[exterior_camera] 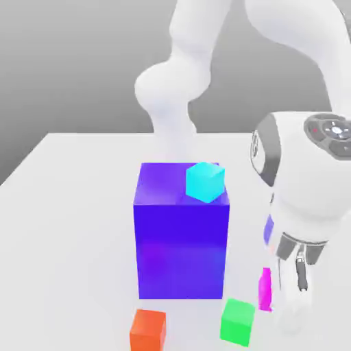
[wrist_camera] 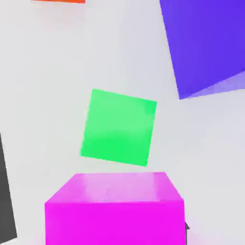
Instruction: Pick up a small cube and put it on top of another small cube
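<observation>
The small magenta-pink cube (exterior_camera: 264,289) is at the exterior view's lower right, partly hidden behind my hand. In the hand view this cube (wrist_camera: 115,208) looms close, with a dark finger (wrist_camera: 5,191) at its side. My gripper (exterior_camera: 282,301) is shut on it, pointing down at the table. I cannot tell whether the cube touches the table. A small green cube (exterior_camera: 237,321) lies just to the exterior view's left of it, a short gap away. In the hand view the green cube (wrist_camera: 118,127) lies right beyond the magenta one.
A big blue-purple block (exterior_camera: 182,233) stands in the middle of the white table (exterior_camera: 75,206), with a cyan cube (exterior_camera: 205,182) on its top. A small orange cube (exterior_camera: 148,330) lies by the table's front edge. The arm's white links rise behind the block.
</observation>
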`<action>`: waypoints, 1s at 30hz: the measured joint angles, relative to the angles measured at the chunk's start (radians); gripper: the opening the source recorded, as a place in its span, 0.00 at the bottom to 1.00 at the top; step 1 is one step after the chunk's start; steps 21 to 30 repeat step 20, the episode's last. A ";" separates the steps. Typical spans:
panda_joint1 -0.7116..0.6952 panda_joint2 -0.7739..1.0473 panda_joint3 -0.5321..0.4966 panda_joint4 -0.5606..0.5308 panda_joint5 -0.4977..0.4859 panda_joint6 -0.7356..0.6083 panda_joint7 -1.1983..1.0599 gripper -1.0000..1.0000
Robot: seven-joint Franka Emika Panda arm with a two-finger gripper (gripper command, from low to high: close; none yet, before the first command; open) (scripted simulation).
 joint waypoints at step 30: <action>0.100 0.057 -0.092 -0.136 0.276 0.234 0.106 1.00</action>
